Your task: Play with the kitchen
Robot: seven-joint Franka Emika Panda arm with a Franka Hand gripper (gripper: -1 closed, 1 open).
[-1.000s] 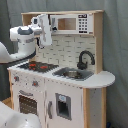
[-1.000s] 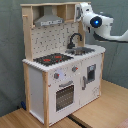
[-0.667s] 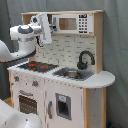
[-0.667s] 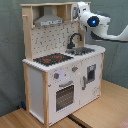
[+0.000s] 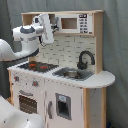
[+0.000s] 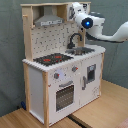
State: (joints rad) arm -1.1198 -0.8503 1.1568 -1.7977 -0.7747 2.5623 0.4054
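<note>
Grey curtain backdrop, with wooden floor visible in the second exterior view. Toy kitchen [image 5: 60, 95] upright at centre in both exterior views. Gripper [image 5: 46, 27] high above the stovetop [image 5: 36, 65], just left of the upper cabinet [image 5: 75, 23], now nearer the top shelf than a second ago. Open or closed: impossible to tell. Probably heading for the cabinet; contact unclear.
</note>
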